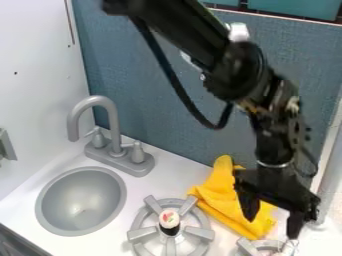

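Camera view: end effector (272,228) wide-open near cloth (224,192).

Open room runs between sink (77,200) and burner (198,232); faucet (113,120) and yellow cloth (219,190) obstruct behind.

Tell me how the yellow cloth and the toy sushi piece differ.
The cloth is yellow, while the sushi piece has a black side and a white top with red and green marks. The cloth lies rumpled and spread out; the sushi piece stands upright at the middle of a burner. The cloth is much larger than the sushi piece.
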Robot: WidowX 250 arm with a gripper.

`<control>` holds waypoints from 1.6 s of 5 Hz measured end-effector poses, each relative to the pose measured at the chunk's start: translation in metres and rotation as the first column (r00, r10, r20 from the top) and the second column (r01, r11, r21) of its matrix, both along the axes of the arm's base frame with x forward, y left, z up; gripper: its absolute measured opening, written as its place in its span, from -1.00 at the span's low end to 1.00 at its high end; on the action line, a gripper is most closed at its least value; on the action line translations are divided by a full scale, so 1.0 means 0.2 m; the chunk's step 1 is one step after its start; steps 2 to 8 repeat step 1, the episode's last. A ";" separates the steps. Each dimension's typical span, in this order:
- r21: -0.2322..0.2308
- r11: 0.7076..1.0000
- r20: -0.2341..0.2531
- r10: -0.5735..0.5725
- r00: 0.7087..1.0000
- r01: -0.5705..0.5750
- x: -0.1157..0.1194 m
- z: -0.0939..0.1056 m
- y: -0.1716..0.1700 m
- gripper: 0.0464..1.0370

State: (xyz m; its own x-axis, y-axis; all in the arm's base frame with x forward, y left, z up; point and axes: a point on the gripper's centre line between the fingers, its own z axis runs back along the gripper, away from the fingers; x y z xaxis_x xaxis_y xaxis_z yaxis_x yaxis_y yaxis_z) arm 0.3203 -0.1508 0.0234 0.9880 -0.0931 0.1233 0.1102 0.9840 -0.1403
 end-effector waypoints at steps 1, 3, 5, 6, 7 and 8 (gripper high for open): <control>0.134 0.990 -0.027 0.050 0.998 -0.046 -0.12 0.10 0.14 0.94; 0.134 0.990 -0.027 0.050 0.998 -0.046 -0.12 0.10 0.14 0.94; 0.134 0.990 -0.027 0.050 0.998 -0.046 -0.12 0.10 0.14 0.94; 0.134 0.990 -0.027 0.050 0.998 -0.046 -0.12 0.10 0.14 0.94; 0.134 0.990 -0.027 0.050 0.998 -0.046 -0.12 0.10 0.14 0.94; 0.134 0.990 -0.027 0.050 0.998 -0.046 -0.12 0.10 0.14 0.94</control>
